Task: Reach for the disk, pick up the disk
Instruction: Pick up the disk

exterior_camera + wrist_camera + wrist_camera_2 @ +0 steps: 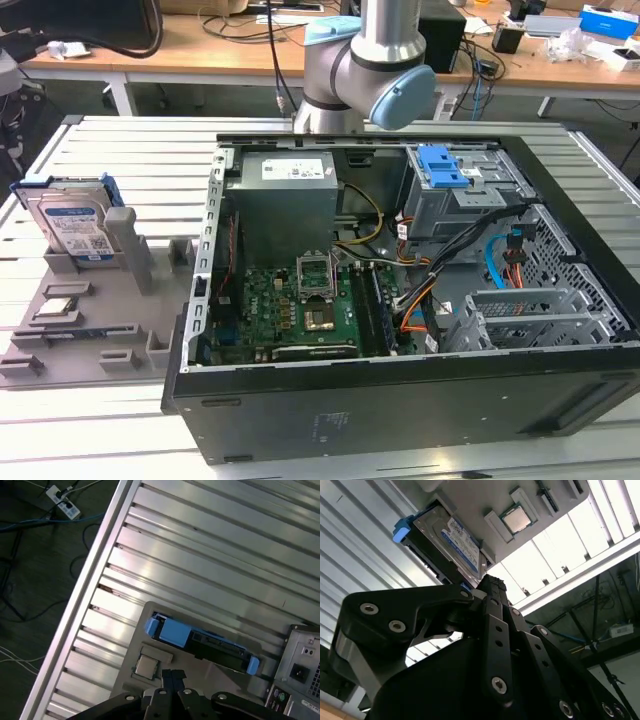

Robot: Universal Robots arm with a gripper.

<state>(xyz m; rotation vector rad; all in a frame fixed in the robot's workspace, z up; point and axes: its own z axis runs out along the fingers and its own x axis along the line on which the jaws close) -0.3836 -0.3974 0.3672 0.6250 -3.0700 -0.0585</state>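
Disk [70, 225] stands on edge in a slot of the grey holder tray [100, 300], at the exterior view's left. The tray sits on the slatted tabletop [120, 140], beside the open computer case [400, 400]. The disk's white-and-blue label faces the exterior camera, with the blue bracket framing it. A small processor chip [57, 305] lies flat on the same tray, near the disk.

I see the arm [360, 60] on the far side of the case. In the first wrist view the gripper [171, 674] hangs over the tray, its tip near the chip and close to the disk's top edge, apart from both. Jaws look pressed together, nothing between them. In the second wrist view the tip points toward the disk's label face.
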